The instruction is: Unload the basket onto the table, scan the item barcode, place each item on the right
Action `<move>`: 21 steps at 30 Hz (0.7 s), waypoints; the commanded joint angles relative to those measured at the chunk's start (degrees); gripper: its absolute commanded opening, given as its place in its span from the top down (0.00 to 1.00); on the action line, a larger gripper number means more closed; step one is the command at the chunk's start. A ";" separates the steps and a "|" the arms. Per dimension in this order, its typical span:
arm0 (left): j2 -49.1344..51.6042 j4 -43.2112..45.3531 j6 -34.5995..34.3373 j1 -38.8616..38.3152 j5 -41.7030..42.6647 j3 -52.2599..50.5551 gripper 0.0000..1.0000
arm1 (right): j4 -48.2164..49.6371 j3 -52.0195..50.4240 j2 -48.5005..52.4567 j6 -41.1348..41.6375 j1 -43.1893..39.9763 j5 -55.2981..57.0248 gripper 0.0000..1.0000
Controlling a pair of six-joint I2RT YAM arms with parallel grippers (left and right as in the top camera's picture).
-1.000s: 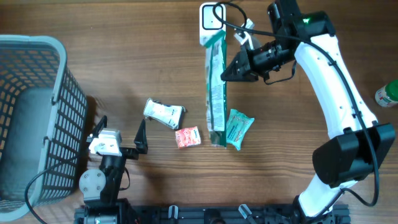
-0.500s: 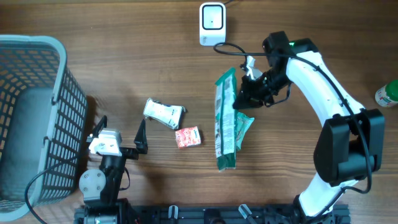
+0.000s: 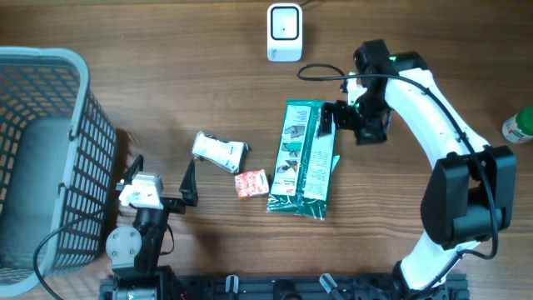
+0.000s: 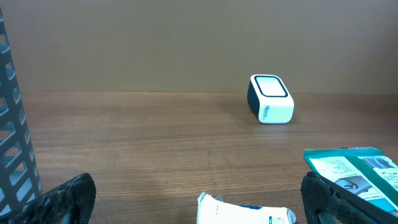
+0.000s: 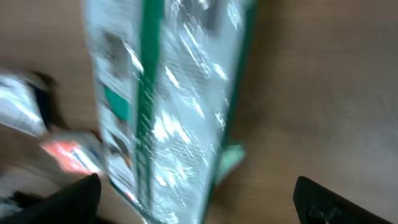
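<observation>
A long green-and-white snack packet (image 3: pixel 301 158) lies flat on the wooden table, printed side up. It also shows in the left wrist view (image 4: pixel 357 171) and, blurred, in the right wrist view (image 5: pixel 168 93). My right gripper (image 3: pixel 324 122) hovers open at the packet's upper right edge, its fingers spread wide on either side (image 5: pixel 199 199) and gripping nothing. The white barcode scanner (image 3: pixel 284 32) stands at the table's far edge (image 4: pixel 270 99). Near the front left, my left gripper (image 3: pixel 158 177) is open and empty (image 4: pixel 199 205).
A white packet (image 3: pixel 220 152) and a small red packet (image 3: pixel 251 183) lie left of the long one. A small teal packet (image 3: pixel 335 163) pokes out from under it. A grey basket (image 3: pixel 42 158) fills the left side. A green bottle (image 3: pixel 518 125) stands at the right edge.
The right gripper brought the long packet down from the scanner toward the table's middle, opened and let it go. The packet now lies flat. The left arm has not moved.
</observation>
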 commanded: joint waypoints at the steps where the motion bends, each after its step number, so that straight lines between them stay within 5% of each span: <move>1: -0.04 -0.37 -0.55 0.46 -0.13 -0.13 0.00 | 7.21 -3.78 -0.24 -1.33 -3.63 -7.19 0.00; 10: -0.04 -0.37 -0.55 0.46 -0.13 -0.13 0.00 | 15.13 -8.74 6.60 -6.78 -7.39 -16.37 0.01; 16: -0.04 -0.37 -0.55 0.46 -0.13 -0.13 0.00 | 5.57 -7.67 -8.79 4.20 -7.74 -3.39 0.00; 21: -0.04 -0.37 -0.55 0.46 -0.13 -0.13 0.00 | 1.14 -15.78 -15.39 3.52 -7.72 -13.68 0.00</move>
